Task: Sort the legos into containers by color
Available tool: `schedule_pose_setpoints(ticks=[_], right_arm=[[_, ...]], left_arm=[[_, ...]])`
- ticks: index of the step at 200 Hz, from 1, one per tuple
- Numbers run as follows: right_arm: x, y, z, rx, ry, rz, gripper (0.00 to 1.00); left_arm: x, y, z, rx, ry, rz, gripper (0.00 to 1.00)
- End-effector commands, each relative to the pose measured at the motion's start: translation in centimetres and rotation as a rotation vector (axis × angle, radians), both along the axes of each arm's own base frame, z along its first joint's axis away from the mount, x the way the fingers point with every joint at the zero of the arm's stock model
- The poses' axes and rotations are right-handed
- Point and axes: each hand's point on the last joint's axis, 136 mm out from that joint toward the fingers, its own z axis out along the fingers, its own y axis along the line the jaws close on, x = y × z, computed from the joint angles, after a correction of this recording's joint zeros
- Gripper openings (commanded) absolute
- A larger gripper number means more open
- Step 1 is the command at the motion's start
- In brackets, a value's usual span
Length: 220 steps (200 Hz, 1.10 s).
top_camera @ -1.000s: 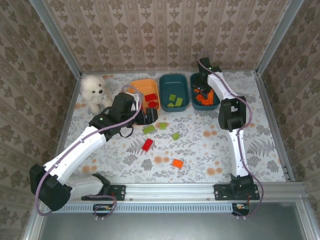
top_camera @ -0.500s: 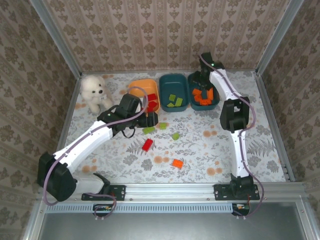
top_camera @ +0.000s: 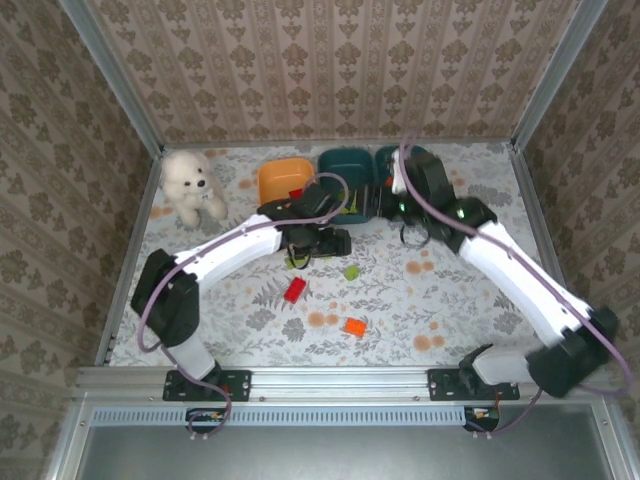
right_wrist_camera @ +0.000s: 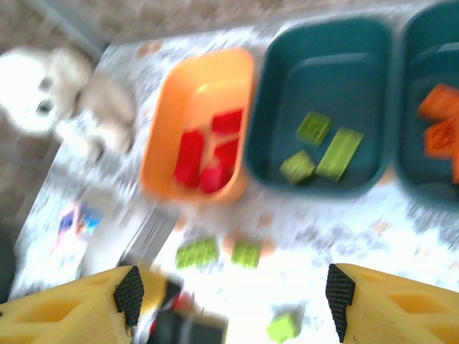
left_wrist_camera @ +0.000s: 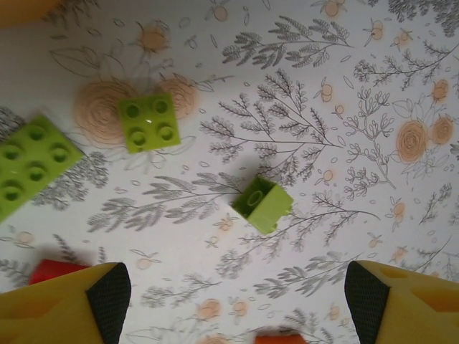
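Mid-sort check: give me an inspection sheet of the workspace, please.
Surface: floral tablecloth.
Job's things: red legos in the orange tub; green legos in the middle teal tub; orange legos in the right teal tub; loose on the cloth: three green bricks, a red brick, an orange brick.
Clutter: white plush toy; blue-and-white packets, blurred.
Claws: left claw open, empty, over the loose green bricks; right claw open, empty.
Cables: purple cables along both arms; no snag seen.
Surroundings: patterned walls, metal frame.

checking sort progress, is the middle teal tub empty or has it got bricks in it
Not empty. The right wrist view shows three lime green bricks lying inside the middle teal tub.
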Motion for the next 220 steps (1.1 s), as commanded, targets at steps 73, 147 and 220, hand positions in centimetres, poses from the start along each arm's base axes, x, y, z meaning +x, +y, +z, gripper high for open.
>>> schedule_pose_setpoints(ticks=[73,147,220], right_arm=[[-14.4,-3.9,-0.4,0.085,-0.043,0.163,0.74],[-15.0,-4.3,0.2,0.095,-0.055,0.168,0.75],[-15.0,-4.1,-0.2,0.093,-0.039,0.175,0.75]], left_arm=[[-3.0,-4.1,-4.9,0.116,0.299,0.363,0.81],[-2.0,-5.1,-9.2,0.14,0.352,0.494,0.72],[-1.4,-4.4,-10.5,0.202,0.328,0.494,0.5]])
